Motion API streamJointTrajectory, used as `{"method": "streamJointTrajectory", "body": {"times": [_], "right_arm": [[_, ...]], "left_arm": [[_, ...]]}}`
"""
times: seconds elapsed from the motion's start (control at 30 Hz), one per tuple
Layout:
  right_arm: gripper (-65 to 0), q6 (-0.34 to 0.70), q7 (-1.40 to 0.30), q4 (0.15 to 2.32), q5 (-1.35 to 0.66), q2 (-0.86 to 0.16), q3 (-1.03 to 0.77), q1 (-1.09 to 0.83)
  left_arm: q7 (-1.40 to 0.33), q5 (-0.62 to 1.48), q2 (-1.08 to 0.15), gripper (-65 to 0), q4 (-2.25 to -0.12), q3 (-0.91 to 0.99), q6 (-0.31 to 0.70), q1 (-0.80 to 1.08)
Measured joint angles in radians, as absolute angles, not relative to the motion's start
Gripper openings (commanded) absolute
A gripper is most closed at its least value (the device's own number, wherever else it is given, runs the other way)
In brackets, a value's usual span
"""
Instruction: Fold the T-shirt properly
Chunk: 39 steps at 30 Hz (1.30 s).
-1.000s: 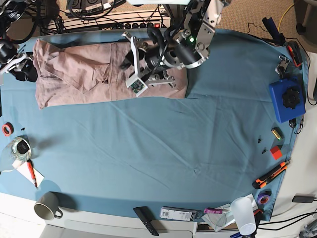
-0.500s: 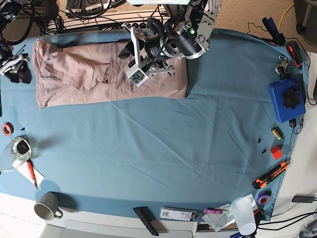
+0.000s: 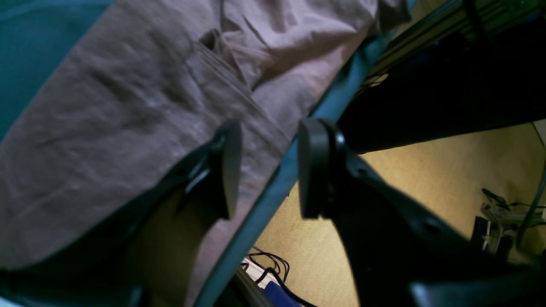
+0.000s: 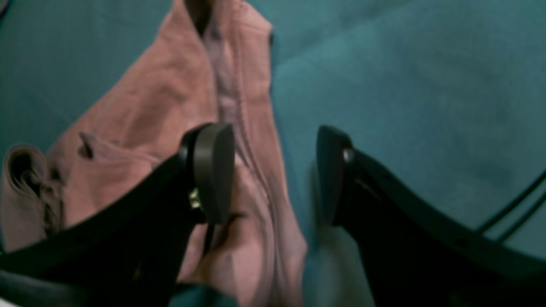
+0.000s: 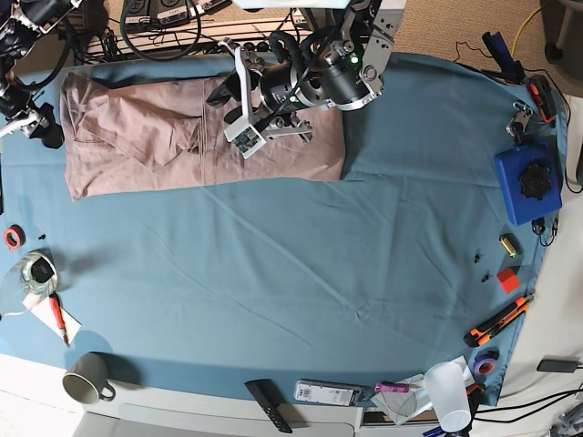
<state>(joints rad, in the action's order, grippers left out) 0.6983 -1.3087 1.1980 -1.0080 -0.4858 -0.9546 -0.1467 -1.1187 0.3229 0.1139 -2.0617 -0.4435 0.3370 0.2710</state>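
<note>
The mauve T-shirt (image 5: 155,137) lies as a long folded band along the back of the teal-covered table (image 5: 301,273). My left gripper (image 5: 223,93) hovers over the shirt's back edge near its middle. In the left wrist view that left gripper (image 3: 266,168) is open and empty, one finger over the T-shirt (image 3: 128,106) and the other past the table's edge. My right gripper (image 5: 38,127) is at the shirt's left end. The right wrist view shows that right gripper (image 4: 273,175) open too, straddling the hem of the T-shirt (image 4: 170,119) with nothing between the fingers.
Cables and a power strip (image 5: 182,36) run just behind the table's back edge. A blue box (image 5: 526,182) sits at the right edge, with an orange knife (image 5: 496,319) in front of it. A mug (image 5: 86,378), a remote (image 5: 269,405) and a plastic cup (image 5: 448,391) line the front.
My left arm has moved back and left over the shirt, towards the table's far edge. The right gripper has come down and turned at the shirt's left end. The shirt lies as before.
</note>
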Motion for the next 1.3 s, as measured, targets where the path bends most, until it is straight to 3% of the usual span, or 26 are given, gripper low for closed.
{"method": "streamJointTrajectory", "body": {"times": [0.13, 0.3, 0.7, 0.77, 0.9, 0.93, 1.07, 1.3], "right_arm": [[-34.0, 0.695, -1.416, 1.131, -1.101, -0.496, -0.943, -0.142], [-34.1, 0.696, -1.408, 1.116, -1.266, -0.496, -0.865, -0.137], [-34.1, 0.701, -1.362, 1.124, -1.258, -0.513, -0.621, -0.133], [-39.0, 0.701, -1.361, 1.124, -1.258, -0.513, -0.621, -0.133], [-63.1, 0.7, -1.374, 1.124, -1.234, -0.51, -0.619, -0.133], [-65.0, 0.699, -1.375, 1.123, -1.234, -0.509, -0.619, -0.13], [-65.0, 0.702, -1.384, 1.123, -1.134, -0.509, -0.615, -0.072], [-65.0, 0.7, -1.172, 1.113, -0.797, -0.523, -0.607, 0.076]], "left_arm": [[-1.119, 0.323, 0.114, -44.0, -2.062, -0.443, 0.337, 0.271], [-1.099, 0.323, 0.114, -44.0, -2.062, -0.443, 0.337, 0.271], [-1.099, 0.323, 0.114, -44.0, -2.062, -0.443, 0.337, 0.271], [-1.099, 0.323, 0.114, -44.0, -2.062, -0.443, 0.337, 0.271], [-1.099, 0.323, 0.114, -44.0, -2.062, -0.443, 0.337, 0.271], [-1.099, 0.323, 0.114, -44.0, -2.062, -0.443, 0.337, 0.271], [-1.099, 0.323, 0.114, -44.0, -2.062, -0.443, 0.337, 0.271], [-1.099, 0.323, 0.114, -44.0, -2.062, -0.443, 0.337, 0.271]]}}
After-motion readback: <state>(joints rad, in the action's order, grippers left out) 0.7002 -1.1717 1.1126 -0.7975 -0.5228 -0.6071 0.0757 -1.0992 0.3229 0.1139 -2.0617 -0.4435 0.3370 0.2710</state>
